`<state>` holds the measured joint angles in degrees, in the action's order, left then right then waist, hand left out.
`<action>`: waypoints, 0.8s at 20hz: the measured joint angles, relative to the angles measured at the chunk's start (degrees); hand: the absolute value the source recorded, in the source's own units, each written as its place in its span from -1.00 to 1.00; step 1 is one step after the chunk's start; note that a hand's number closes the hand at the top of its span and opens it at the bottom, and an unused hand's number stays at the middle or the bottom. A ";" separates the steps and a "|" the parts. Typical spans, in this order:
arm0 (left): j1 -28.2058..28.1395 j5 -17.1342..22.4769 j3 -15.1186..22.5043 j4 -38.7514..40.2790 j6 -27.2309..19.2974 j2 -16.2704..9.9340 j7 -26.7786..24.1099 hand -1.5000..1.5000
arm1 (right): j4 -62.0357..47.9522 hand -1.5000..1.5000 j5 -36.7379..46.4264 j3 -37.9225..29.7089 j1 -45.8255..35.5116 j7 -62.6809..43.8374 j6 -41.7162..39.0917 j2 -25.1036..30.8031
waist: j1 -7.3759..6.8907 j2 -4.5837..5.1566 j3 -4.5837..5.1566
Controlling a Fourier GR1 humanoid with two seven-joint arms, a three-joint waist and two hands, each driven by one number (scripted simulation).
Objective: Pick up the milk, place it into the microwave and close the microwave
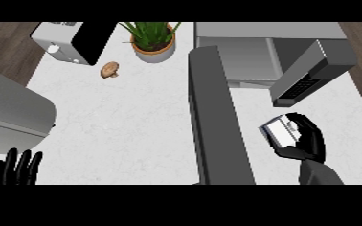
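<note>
left black hand resting, fingers straight, lower edge | right black hand curled round small grey-white milk carton | open grey microwave beyond hand, dark door swung out at its left | advice: keep carton upright, lift forward into cavity, clear of door

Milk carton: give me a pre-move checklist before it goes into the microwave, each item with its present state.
1. Milk carton held in right hand, fingers curled round it: ok.
2. Microwave door swung open toward the robot: ok.
3. Carton inside the microwave cavity: not ok, it is out over the counter.
4. Cavity free of other things: cannot tell.
5. Left hand resting open at the lower left edge, away from the door: ok.
6. Mushroom and potted plant left of the door, off the carton's path: ok.
</note>
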<state>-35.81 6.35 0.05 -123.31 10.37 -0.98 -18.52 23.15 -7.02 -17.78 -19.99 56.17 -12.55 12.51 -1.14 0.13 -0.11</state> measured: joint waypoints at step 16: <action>-3.54 1.55 -2.25 -0.54 1.82 0.02 -1.76 -1.00 | 19.88 1.00 1.82 11.98 3.47 -10.75 -7.06 -3.67 | 1.53 -0.58 0.19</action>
<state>-39.35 7.90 -2.20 -123.85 12.19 -0.96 -20.28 43.04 -5.21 -5.80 -16.51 45.42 -19.61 8.84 0.39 -0.44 0.08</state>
